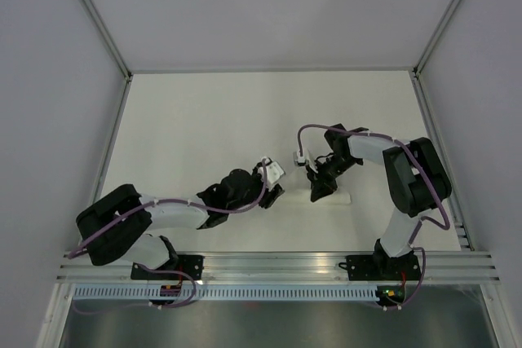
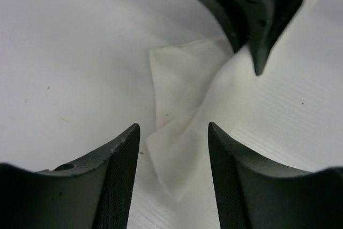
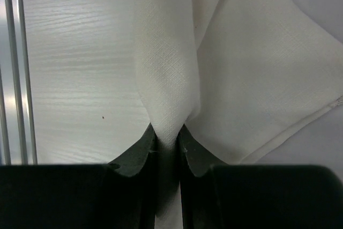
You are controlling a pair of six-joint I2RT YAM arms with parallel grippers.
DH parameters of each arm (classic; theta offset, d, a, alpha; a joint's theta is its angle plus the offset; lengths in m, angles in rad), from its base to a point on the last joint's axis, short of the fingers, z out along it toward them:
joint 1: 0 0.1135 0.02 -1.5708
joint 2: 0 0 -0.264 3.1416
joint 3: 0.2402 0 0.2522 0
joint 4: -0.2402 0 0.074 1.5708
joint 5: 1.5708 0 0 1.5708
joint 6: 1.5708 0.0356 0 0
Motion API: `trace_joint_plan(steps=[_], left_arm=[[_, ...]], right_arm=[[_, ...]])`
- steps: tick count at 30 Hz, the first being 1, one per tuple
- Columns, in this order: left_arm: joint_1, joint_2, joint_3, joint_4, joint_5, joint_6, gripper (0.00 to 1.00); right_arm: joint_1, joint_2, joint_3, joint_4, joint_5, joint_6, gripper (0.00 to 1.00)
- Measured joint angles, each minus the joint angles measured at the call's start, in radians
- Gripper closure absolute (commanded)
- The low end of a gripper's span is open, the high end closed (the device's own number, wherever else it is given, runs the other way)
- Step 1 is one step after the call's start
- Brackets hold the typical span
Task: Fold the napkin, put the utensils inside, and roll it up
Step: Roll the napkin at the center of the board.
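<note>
The white napkin [image 3: 252, 63] lies bunched on the white table, and a ridge of it rises into my right gripper [image 3: 167, 131], which is shut on that fold. From above, the napkin [image 1: 333, 197] is a small pale shape under the right gripper [image 1: 318, 189]. My left gripper [image 2: 172, 128] is open, and its dark fingers [image 2: 120, 170] stand either side of a loose napkin corner [image 2: 179, 148] without touching it. The left gripper [image 1: 275, 187] sits just left of the right one. The right gripper [image 2: 257, 20] shows ahead in the left wrist view. The utensils are out of view.
An aluminium rail [image 3: 13, 68] runs along the table edge left of the right gripper. Grey enclosure walls [image 1: 57, 103] close in the table on three sides. A metal frame [image 1: 277, 265] carries both arm bases at the near edge.
</note>
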Motion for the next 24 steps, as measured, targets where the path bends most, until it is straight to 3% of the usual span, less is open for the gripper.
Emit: trace_joint_plan(steps=[4,8,19,22,24], left_arm=[[-0.146,0.012,0.013,-0.004,-0.084,0.126,0.36],[-0.209,0.073,0.09,-0.043,-0.105,0.234,0.34],[-0.251,0.335,0.269,-0.128,-0.1,0.432,0.32],[-0.246,0.366,0.284,-0.129,-0.096,0.442,0.34],[-0.235,0.373,0.292,-0.13,-0.085,0.441,0.43]], right_arm=[[-0.023,0.072,0.062,-0.081,-0.038,-0.024,0.89],[-0.029,0.105,0.089,-0.116,-0.053,-0.027,0.89],[-0.038,0.139,0.114,-0.149,-0.071,-0.021,0.89],[-0.039,0.146,0.12,-0.154,-0.073,-0.015,0.89],[-0.039,0.148,0.122,-0.157,-0.073,-0.013,0.89]])
